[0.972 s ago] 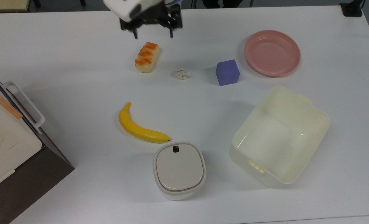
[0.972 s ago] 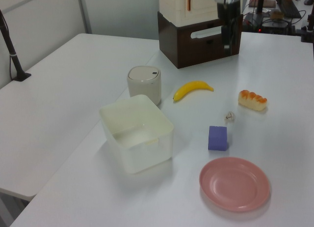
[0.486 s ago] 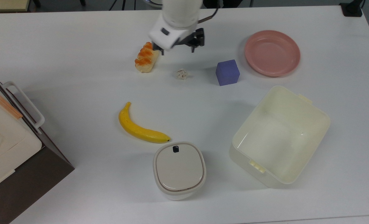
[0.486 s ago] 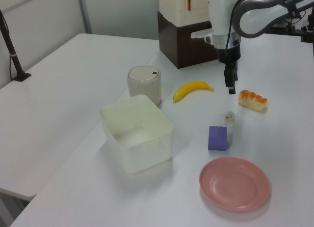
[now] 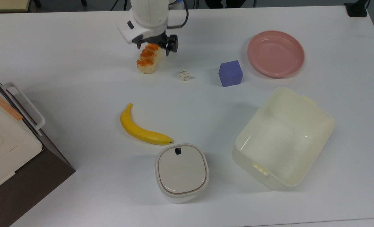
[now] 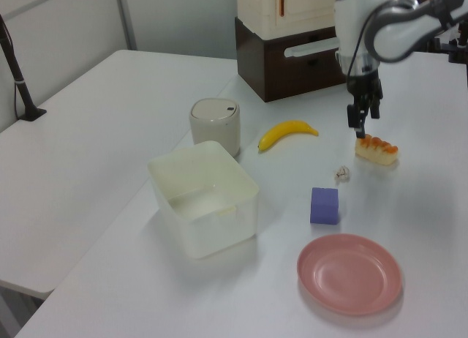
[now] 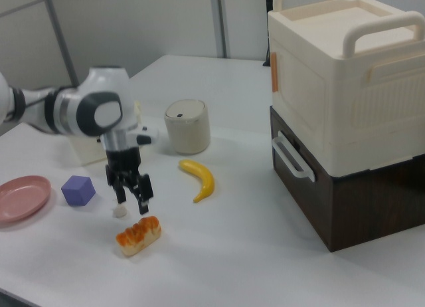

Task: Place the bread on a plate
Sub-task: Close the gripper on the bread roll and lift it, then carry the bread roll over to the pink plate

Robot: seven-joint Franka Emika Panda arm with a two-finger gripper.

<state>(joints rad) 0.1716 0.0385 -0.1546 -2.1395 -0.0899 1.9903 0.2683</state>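
The bread (image 5: 148, 58) is a pale loaf with orange glazed bumps, lying on the white table at the top view's upper middle. It also shows as the bread (image 6: 376, 149) and the bread (image 7: 138, 235). My gripper (image 5: 154, 46) hangs open just over the loaf's far end, one finger on each side, holding nothing. The gripper (image 6: 363, 122) sits slightly above the loaf, and the gripper (image 7: 129, 197) points down at it. The pink plate (image 5: 276, 53) lies empty at the top view's upper right, well apart from the bread; the plate (image 6: 349, 273) and the plate (image 7: 23, 197) are also in view.
Between bread and plate lie a small white scrap (image 5: 184, 75) and a purple cube (image 5: 230, 73). A banana (image 5: 142, 130), a lidded canister (image 5: 182, 171) and a cream tub (image 5: 329, 121) occupy the near side. A large cream box on a brown base (image 5: 7, 142) stands at the top view's left.
The arm has moved from beyond the bread to over its far end, and sits lower. The fingers stay open. The bread has not moved.
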